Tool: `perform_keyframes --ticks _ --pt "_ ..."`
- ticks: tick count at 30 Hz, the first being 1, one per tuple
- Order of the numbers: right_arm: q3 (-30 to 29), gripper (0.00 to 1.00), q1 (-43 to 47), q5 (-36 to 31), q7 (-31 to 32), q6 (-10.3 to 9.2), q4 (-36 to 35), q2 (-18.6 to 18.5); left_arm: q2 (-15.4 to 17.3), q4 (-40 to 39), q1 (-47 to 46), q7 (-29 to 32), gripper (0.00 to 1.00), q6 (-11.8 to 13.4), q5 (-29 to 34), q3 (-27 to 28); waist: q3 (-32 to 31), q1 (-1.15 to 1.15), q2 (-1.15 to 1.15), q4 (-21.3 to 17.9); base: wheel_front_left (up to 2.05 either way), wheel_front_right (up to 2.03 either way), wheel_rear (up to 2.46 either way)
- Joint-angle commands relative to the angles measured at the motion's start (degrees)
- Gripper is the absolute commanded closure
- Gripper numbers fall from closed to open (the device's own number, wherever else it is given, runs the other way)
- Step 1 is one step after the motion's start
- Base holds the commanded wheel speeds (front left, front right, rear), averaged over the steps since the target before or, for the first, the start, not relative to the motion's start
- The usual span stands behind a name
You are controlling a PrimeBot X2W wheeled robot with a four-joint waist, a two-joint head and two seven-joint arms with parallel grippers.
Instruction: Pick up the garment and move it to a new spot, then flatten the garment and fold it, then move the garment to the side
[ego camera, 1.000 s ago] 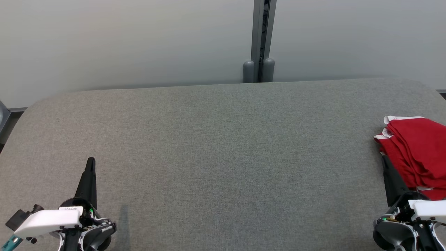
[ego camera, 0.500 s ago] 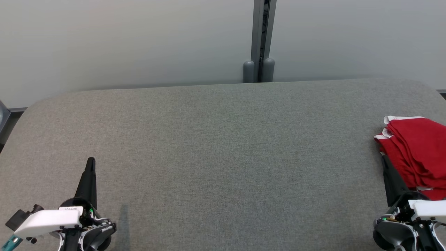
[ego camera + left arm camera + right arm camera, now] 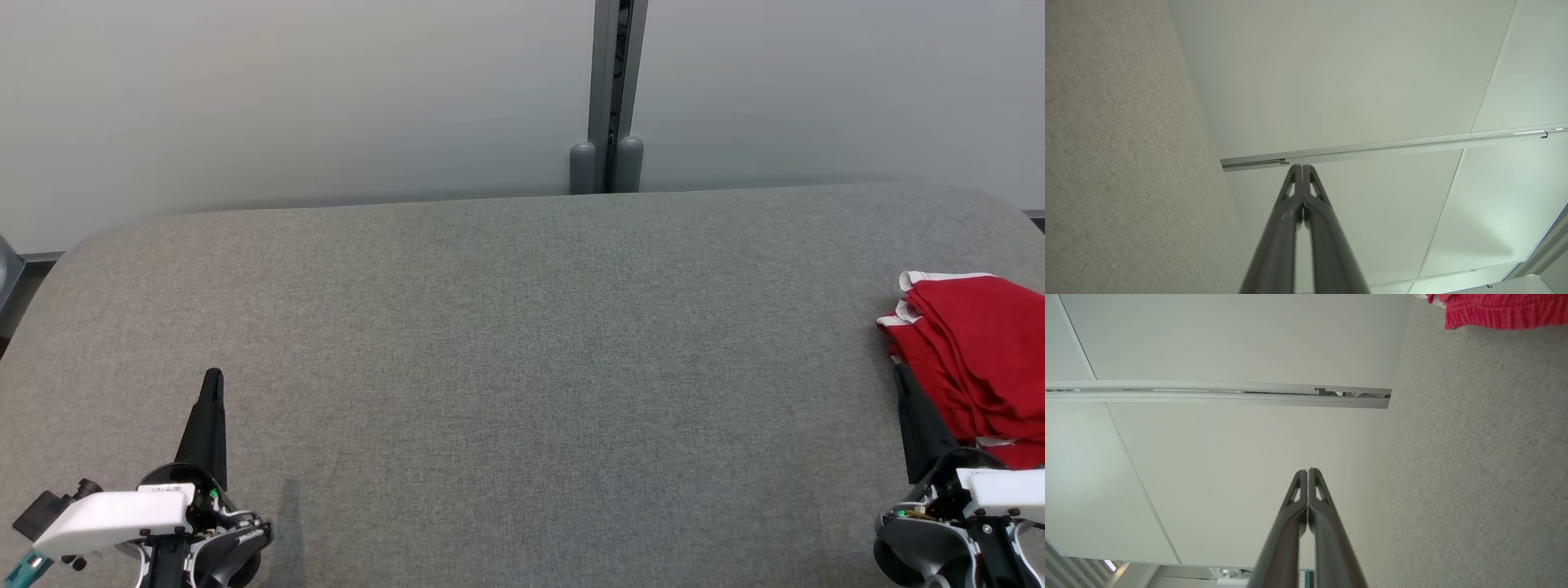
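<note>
The garment (image 3: 976, 351) is red with white trim and lies folded in layers at the right edge of the grey table (image 3: 522, 343); a strip of the garment (image 3: 1498, 310) also shows at the top right of the right wrist view. My right gripper (image 3: 900, 372) is shut and empty, its tip just left of the garment's near edge. At the lower left my left gripper (image 3: 213, 376) is shut with nothing held. In both wrist views the fingers (image 3: 1301, 168) (image 3: 1307, 471) are pressed together.
A pale wall runs behind the table, with a grey vertical post (image 3: 608, 98) at the back centre. The table's rounded corners fall away at the far left and far right. Its fabric top spreads between the two grippers.
</note>
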Motion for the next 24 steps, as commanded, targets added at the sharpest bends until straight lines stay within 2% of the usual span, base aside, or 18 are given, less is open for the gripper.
perform_keyframes --ticks 1,24 --pt "-0.1 1.00 0.5 0.1 0.2 0.02 -0.2 -0.5 0.3 -0.2 -0.7 0.2 1.00 -0.2 -0.1 0.2 0.0 0.00 0.00 0.0 0.00 0.00 0.00" --pt "-0.1 1.00 0.5 0.1 0.2 0.02 -0.2 -0.5 0.3 -0.2 -0.7 0.2 1.00 -0.2 -0.1 0.2 0.0 0.00 0.00 0.0 0.00 0.00 0.00"
